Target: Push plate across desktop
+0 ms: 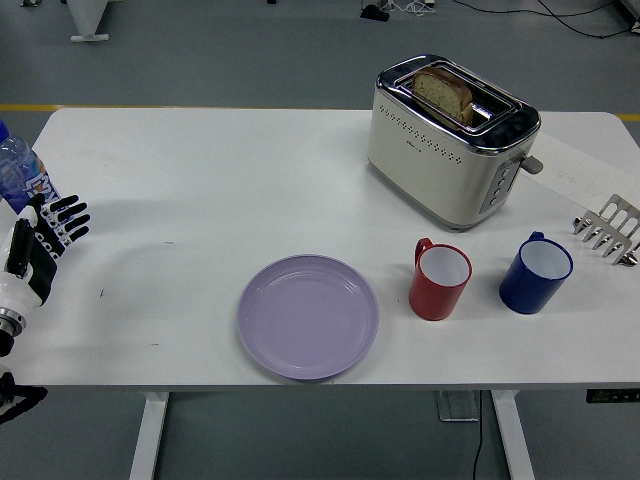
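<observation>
Hovering left hand | fingers spread, empty | plate well right, untouched

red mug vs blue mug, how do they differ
The red ceramic mug sits left, beside the lilac round plate, handle toward the upper left; the dark blue ceramic mug sits right, nearer the metal rack, handle up. Both stand upright, white inside, apparently empty.
</observation>
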Controlling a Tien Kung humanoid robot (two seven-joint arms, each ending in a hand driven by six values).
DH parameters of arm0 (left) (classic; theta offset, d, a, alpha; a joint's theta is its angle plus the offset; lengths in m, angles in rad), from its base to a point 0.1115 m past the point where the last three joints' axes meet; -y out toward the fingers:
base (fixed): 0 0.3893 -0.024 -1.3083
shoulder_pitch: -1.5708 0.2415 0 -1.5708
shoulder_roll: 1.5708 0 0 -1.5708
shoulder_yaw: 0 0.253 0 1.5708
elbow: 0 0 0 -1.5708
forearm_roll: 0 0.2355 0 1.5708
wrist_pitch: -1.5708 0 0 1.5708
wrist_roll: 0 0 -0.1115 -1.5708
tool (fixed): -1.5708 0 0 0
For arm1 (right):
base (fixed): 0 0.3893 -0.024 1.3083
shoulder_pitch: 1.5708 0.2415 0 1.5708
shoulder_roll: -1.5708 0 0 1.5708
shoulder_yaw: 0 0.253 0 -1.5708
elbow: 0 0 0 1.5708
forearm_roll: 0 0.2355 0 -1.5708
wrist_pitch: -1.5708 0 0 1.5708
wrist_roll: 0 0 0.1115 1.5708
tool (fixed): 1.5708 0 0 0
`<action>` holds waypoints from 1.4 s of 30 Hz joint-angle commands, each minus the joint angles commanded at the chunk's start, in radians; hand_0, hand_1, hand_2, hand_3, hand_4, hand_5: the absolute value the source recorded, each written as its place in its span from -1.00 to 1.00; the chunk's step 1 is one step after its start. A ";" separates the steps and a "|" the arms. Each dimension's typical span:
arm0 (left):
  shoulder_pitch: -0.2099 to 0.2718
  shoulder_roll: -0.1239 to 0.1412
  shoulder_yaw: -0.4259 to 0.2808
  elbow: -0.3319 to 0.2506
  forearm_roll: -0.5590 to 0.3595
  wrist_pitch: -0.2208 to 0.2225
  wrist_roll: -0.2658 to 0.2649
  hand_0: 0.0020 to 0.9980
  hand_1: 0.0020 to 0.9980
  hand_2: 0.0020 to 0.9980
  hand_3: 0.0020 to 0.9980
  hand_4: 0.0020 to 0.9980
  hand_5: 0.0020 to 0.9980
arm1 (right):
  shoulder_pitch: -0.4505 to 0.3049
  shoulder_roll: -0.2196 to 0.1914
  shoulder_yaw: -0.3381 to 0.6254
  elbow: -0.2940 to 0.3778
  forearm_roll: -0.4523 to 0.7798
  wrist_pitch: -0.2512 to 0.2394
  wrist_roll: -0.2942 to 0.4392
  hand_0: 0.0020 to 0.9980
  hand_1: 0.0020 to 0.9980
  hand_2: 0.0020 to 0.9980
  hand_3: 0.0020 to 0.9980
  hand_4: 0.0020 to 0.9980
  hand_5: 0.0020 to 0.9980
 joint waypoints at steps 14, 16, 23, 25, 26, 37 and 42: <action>-0.003 -0.010 -0.004 0.009 0.003 0.004 -0.005 0.60 0.54 0.50 0.37 0.14 1.00 | 0.002 0.000 0.002 0.000 -0.003 -0.001 -0.002 0.14 -0.05 0.25 0.28 -0.17 0.20; -0.002 -0.010 -0.003 0.010 0.004 0.005 -0.005 0.60 0.54 0.50 0.37 0.14 1.00 | 0.002 0.000 0.003 0.000 -0.005 -0.002 -0.002 0.14 -0.05 0.25 0.28 -0.17 0.20; -0.002 -0.015 0.005 0.016 0.006 0.007 -0.007 0.60 0.54 0.50 0.37 0.14 1.00 | 0.000 0.000 0.005 0.001 -0.006 -0.004 -0.003 0.14 -0.05 0.25 0.28 -0.17 0.20; -0.002 -0.018 0.009 0.019 0.007 0.010 -0.009 0.60 0.54 0.50 0.37 0.14 1.00 | -0.001 0.000 0.006 0.002 -0.005 -0.005 -0.003 0.14 -0.05 0.25 0.28 -0.17 0.20; -0.002 -0.018 0.010 0.020 0.007 0.011 -0.010 0.60 0.54 0.50 0.37 0.14 1.00 | -0.002 0.000 0.005 0.002 -0.004 -0.006 -0.003 0.14 -0.05 0.25 0.28 -0.17 0.20; 0.000 -0.021 0.025 0.022 0.008 0.015 -0.014 0.60 0.55 0.51 0.37 0.14 1.00 | -0.009 0.000 0.013 0.004 -0.010 -0.012 -0.006 0.14 -0.05 0.25 0.28 -0.17 0.20; 0.003 -0.021 0.029 0.022 0.009 0.016 -0.014 0.60 0.55 0.51 0.37 0.14 1.00 | -0.011 0.000 0.015 0.004 -0.013 -0.014 -0.006 0.14 -0.05 0.25 0.28 -0.17 0.20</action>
